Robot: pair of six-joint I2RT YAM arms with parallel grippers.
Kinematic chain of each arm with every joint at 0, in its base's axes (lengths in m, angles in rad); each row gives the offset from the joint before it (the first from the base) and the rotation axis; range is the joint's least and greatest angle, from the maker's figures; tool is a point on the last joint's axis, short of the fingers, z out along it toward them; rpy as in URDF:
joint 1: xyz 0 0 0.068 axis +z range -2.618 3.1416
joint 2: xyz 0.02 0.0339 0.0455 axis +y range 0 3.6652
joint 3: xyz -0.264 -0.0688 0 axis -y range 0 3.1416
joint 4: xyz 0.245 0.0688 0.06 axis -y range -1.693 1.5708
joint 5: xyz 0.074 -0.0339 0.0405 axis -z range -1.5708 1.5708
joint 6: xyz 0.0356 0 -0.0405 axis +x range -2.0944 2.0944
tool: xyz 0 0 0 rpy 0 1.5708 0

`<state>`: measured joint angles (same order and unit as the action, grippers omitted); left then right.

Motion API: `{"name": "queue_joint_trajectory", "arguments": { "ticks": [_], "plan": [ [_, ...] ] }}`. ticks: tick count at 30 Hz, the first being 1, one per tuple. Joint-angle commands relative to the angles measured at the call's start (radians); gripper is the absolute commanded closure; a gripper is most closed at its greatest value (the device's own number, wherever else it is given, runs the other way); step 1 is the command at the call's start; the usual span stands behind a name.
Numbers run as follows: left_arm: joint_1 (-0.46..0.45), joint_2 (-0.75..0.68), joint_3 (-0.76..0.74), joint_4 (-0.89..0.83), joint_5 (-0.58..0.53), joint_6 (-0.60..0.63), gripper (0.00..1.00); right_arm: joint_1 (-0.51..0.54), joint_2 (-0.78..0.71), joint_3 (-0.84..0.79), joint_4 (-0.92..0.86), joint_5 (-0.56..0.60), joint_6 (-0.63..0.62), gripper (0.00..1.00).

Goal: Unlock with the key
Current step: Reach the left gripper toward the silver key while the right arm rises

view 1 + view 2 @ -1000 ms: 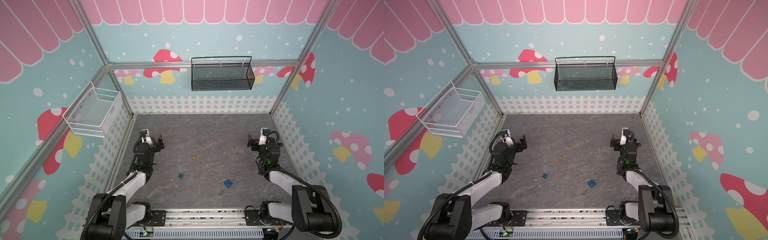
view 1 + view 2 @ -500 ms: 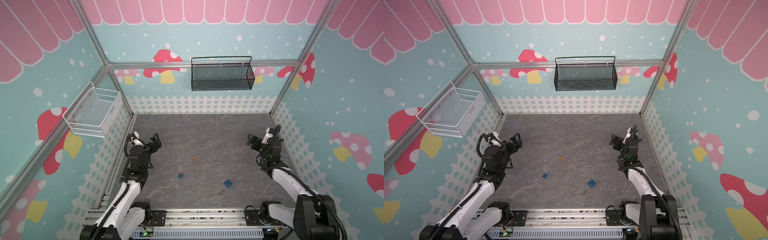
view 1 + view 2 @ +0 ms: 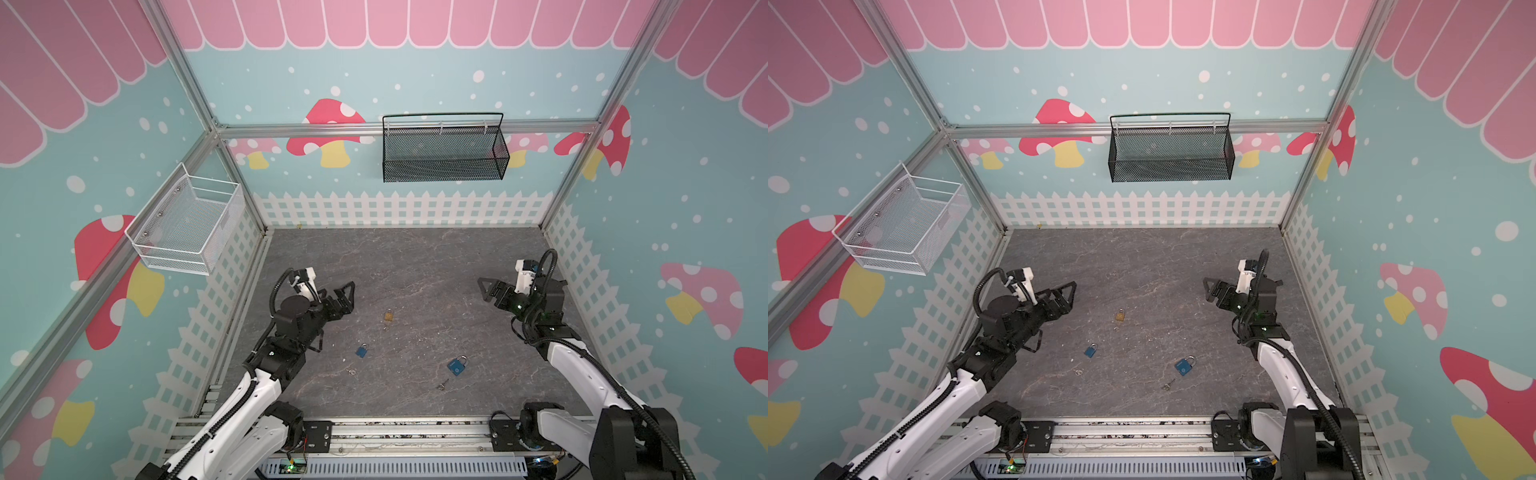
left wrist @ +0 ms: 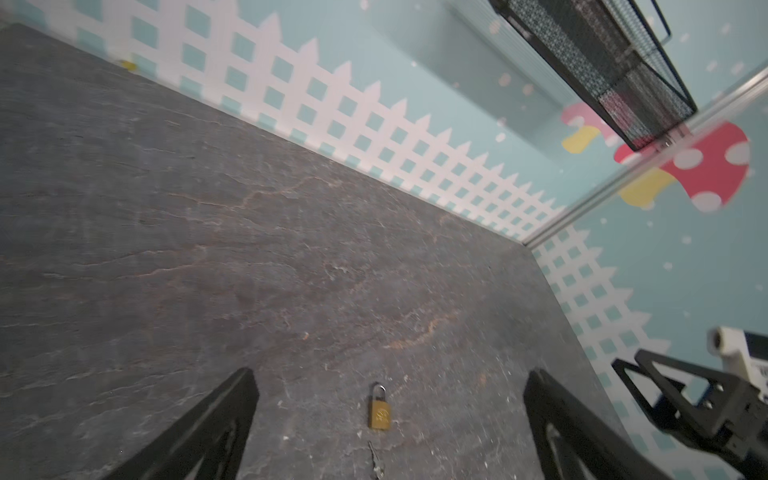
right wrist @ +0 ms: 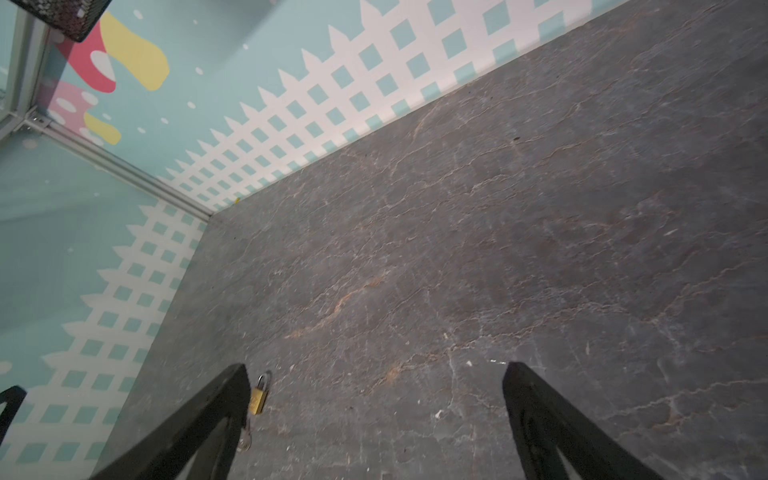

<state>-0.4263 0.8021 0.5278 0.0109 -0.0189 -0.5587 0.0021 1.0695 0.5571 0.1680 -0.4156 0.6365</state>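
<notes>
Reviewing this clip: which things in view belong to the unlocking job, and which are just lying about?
Belongs to the job: brass padlock; small blue padlock; larger blue padlock; key beside it; what looks like a second key by the brass padlock.

Just there: black mesh basket on the back wall; white wire basket on the side wall.

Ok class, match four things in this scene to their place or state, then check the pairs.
Things:
1 brass padlock
2 black mesh basket
3 white wire basket
4 left gripper

Place or state:
a hung on the left wall
b open, holding nothing
c lying on the grey tabletop
d hung on the back wall

Pairs: 1-c, 2-d, 3-a, 4-b
</notes>
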Motion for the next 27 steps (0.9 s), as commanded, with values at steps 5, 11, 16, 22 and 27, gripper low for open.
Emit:
{"name": "queue_joint_trajectory", "arguments": {
  "ticks": [5, 11, 16, 22, 27],
  "plan": [
    [-0.297, 0.056, 0.002, -0.031, -0.067, 0.083, 0.04, 0.026, -0.107, -0.011, -0.201, -0.137, -0.048, 0.02],
    [-0.520, 0.190, 0.002, 0.051, -0.071, 0.151, 0.08, 0.066, -0.150, -0.048, -0.304, -0.214, -0.069, 0.02],
    [-0.622, 0.335, 0.041, 0.054, -0.055, 0.169, 0.12, 0.125, -0.209, -0.100, -0.348, -0.240, -0.041, 0.02],
    [-0.703, 0.537, 0.117, 0.061, -0.005, 0.195, 0.18, 0.166, -0.259, -0.168, -0.374, -0.246, -0.015, 0.02],
    [-0.754, 0.687, 0.187, 0.073, 0.013, 0.229, 0.23, 0.165, -0.255, -0.177, -0.392, -0.213, -0.034, 0.02]
  ]
}}
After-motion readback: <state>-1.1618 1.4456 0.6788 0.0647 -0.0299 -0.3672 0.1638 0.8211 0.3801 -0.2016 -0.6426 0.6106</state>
